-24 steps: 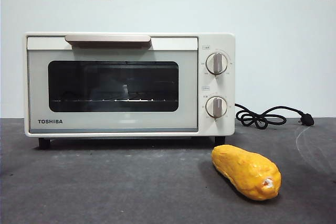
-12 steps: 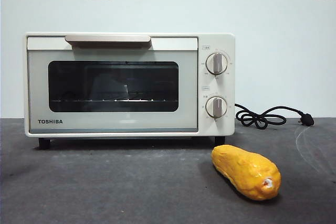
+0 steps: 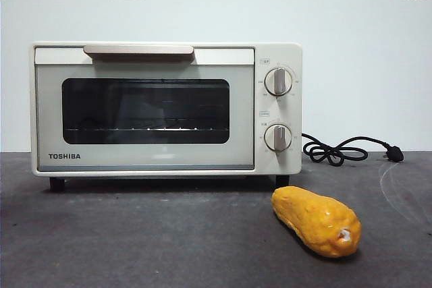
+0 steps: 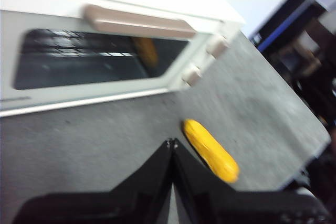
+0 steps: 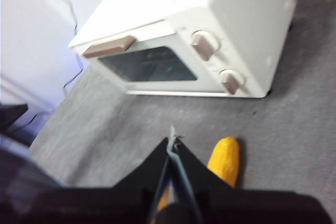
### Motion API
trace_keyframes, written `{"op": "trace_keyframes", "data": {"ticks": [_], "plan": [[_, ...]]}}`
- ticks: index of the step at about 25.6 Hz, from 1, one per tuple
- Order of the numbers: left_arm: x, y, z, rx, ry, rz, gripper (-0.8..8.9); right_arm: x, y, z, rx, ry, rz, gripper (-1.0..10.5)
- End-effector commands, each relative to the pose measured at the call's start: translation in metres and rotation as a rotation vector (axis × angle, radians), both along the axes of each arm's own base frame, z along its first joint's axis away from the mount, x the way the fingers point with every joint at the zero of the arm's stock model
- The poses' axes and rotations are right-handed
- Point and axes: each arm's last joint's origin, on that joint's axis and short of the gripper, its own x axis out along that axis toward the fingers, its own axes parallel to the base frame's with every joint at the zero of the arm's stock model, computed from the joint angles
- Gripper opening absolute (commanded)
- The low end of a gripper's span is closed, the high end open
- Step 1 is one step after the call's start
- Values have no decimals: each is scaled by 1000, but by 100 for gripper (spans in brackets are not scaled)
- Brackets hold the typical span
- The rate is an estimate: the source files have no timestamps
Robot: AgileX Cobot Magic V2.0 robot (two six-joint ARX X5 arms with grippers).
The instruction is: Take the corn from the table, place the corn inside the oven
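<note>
Diagonally lying corn (image 3: 316, 221), whitish stub frontward

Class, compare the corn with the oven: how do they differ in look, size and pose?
The corn is glossy yellow-orange and lumpy; the oven is cream-white and boxy. The corn is far smaller. It lies on its side, while the oven stands on feet. Both rest on the table.

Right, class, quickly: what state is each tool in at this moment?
Left tool: shut, holding nothing, above the table.
Right tool: shut, holding nothing; the corn lies on the table beside it.
</note>
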Motion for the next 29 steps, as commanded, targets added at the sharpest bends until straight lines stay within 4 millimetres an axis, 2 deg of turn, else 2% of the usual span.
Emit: {"op": "trace_keyframes", "data": {"ticks": [1, 7, 10, 12, 18, 29], "plan": [[5, -4, 10, 38, -3, -67, -6, 8, 5, 12, -42, 0, 79, -3], [16, -14, 32, 95, 37, -162, -6, 27, 30, 28, -117, 94, 207, 1], [22, -20, 41, 105, 32, -202, -6, 38, 53, 28, -213, 121, 233, 17], [24, -24, 46, 105, 29, -226, -6, 45, 72, 23, -300, 151, 236, 167], [26, -28, 46, 110, 33, -243, -6, 64, 113, -8, -499, 265, 192, 568], [31, -27, 43, 163, 45, -177, -6, 97, 142, -75, -664, 484, 189, 564]]}}
